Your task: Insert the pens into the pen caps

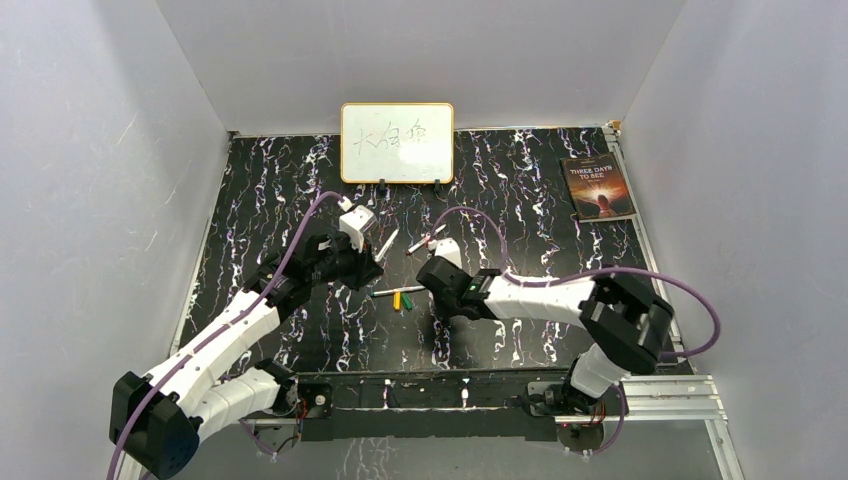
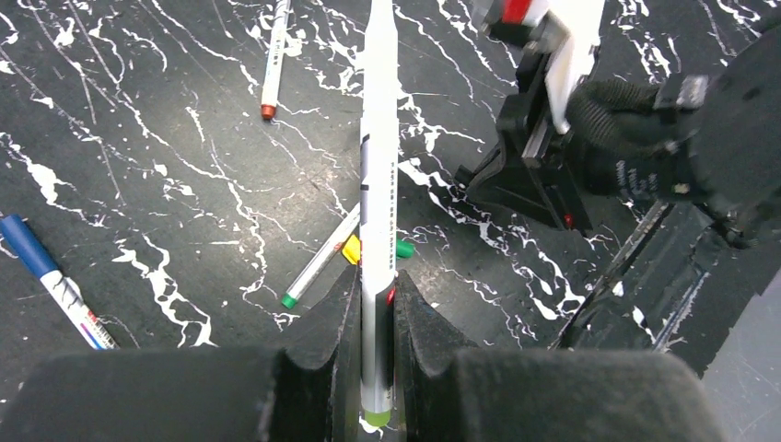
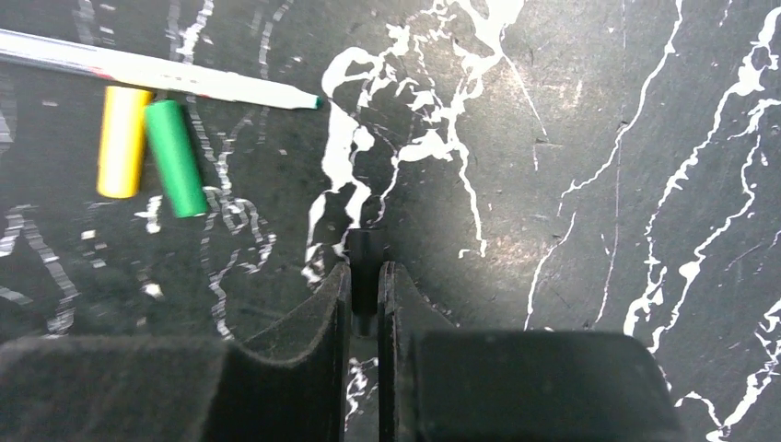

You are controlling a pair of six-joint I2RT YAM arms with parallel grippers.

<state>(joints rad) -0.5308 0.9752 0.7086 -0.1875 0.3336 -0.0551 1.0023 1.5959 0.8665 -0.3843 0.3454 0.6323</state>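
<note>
My left gripper [image 2: 376,285] is shut on a whitish pen [image 2: 379,166] with a green rear end, which points away over the table. My right gripper [image 3: 366,269] is low over the black marbled table, its jaws closed on a stubby black pen cap [image 3: 366,247]. Left of it lie a yellow cap [image 3: 122,140] and a green cap [image 3: 177,157] side by side, beside a loose green-tipped pen [image 3: 166,74]. A red-tipped pen [image 2: 274,55] lies farther back. A pen with a blue cap on it [image 2: 51,281] lies at the left. From above, both grippers [image 1: 372,262] [image 1: 425,272] face each other mid-table.
A small whiteboard [image 1: 397,142] stands at the back of the table [image 1: 520,200]. A book [image 1: 598,187] lies at the back right. Grey walls close in the left, right and back sides. Purple cables [image 1: 560,275] arc over both arms.
</note>
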